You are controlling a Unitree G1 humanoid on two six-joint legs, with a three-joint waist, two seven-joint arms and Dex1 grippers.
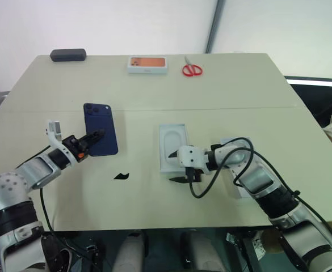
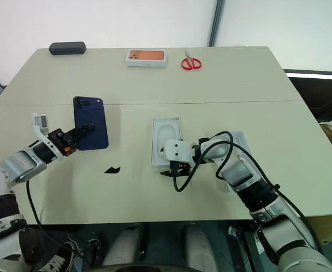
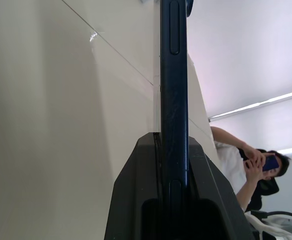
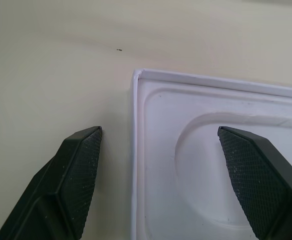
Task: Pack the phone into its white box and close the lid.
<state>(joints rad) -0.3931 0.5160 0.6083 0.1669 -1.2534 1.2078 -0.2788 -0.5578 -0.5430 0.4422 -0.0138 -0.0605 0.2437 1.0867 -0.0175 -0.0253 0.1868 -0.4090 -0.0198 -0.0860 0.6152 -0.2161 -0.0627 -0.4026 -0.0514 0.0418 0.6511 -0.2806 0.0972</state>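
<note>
Right gripper [image 1: 175, 167]: nearest item. Jaws wide apart, holding nothing, poised over the near left corner of a white piece with a rounded recess [image 1: 173, 144]. In the right wrist view one finger [image 4: 81, 165] is over bare desk [image 1: 239, 90] outside the raised rim, and the other is over the recess. No contact visible.

A second white box part [image 2: 240, 136] lies just past the right forearm and is mostly hidden by it. Cannot tell from here whether it is the tray or the lid, so the white box is not identified with certainty. A small black scrap [image 1: 121, 175] lies on the desk between the two arms, well clear of both grippers.

Left gripper [image 1: 96, 136]: closed on the phone [image 1: 100, 127], pinching it flat between the fingers at its near end. The left wrist view shows the phone edge-on, running straight out from the fingers. It appears lifted off the desk; not confirmed.

Key relation: the recessed white piece lies to the right of the left gripper, toward the right gripper, with open desk between. The phone's long axis and that of the white piece both run away from the robot, roughly parallel. Judgement: the carry should be mostly sideways to the right with little turning. The right gripper sits on that path at the near corner and may need to hold the piece or clear off.

Far side, beyond both grippers: a white box with an orange top [image 1: 147, 64], red scissors [image 1: 192, 69], and a black case [image 1: 68, 54].
</note>
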